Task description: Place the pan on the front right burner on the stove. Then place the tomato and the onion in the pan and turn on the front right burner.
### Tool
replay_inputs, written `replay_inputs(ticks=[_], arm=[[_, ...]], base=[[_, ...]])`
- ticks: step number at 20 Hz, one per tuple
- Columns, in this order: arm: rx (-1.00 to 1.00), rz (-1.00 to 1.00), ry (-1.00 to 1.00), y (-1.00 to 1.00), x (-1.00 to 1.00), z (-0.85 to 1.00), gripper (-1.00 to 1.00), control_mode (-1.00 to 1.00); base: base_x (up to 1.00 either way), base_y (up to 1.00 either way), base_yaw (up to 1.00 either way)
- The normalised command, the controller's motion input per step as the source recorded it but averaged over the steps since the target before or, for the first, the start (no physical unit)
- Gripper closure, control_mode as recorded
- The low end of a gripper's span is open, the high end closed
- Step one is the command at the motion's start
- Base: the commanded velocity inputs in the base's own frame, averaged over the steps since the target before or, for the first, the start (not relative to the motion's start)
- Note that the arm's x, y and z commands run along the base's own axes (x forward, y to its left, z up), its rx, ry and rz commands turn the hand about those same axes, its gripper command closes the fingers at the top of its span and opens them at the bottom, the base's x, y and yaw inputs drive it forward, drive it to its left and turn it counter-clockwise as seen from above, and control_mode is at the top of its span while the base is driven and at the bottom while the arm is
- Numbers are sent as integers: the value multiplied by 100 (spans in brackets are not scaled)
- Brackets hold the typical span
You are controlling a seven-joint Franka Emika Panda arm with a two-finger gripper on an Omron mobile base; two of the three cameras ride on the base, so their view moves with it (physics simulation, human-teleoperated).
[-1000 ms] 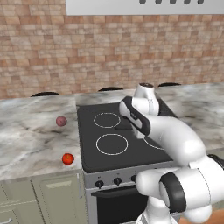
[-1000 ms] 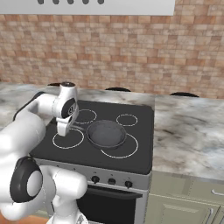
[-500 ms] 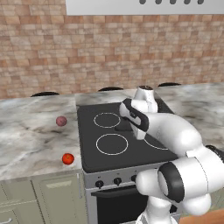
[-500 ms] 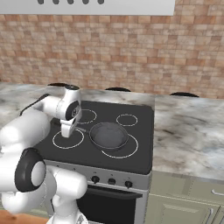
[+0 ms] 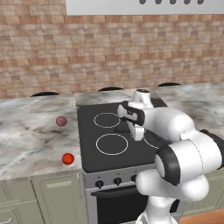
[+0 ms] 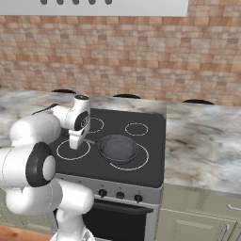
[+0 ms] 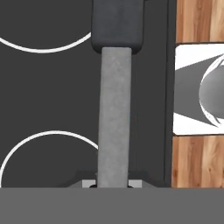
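- The small round dark grey frying pan (image 6: 117,146) is only partly over the biggest white circle outline, the front right burner (image 6: 123,155), on the flat black glass cooktop of the stove (image 6: 141,167). So we'd call step one still under way.
- Its long thin handle (image 7: 114,118) runs straight up from the bottom of the hand view, and our hand (image 6: 75,141) is clamped narrow around the grey metal middle of it, sitting over the cooktop's left side.
- Next up, we reckon: bring the pan fully onto the front right burner, let go of the handle, lift clear without nudging the pan, then swing left.
- The dull pinkish-purple onion (image 5: 61,120) and the glossy bright red tomato (image 5: 67,158) are both waiting on the marbled grey tabletop (image 5: 30,140) left of the stove, well apart from the pan.
- The black knobs (image 6: 120,195) on the silver front panel come last.
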Motion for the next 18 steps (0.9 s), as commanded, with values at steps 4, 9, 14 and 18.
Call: replay_inputs(ticks=[4, 9, 14, 18], arm=[[0, 0, 3, 0, 15, -27, 100, -100], [0, 0, 2, 0, 13, -25, 100, -100], [0, 0, 1, 0, 9, -23, 100, -100], [0, 0, 0, 0, 7, -22, 100, -100]], base=[[0, 0, 0], [0, 0, 0], [0, 0, 0], [0, 0, 0]])
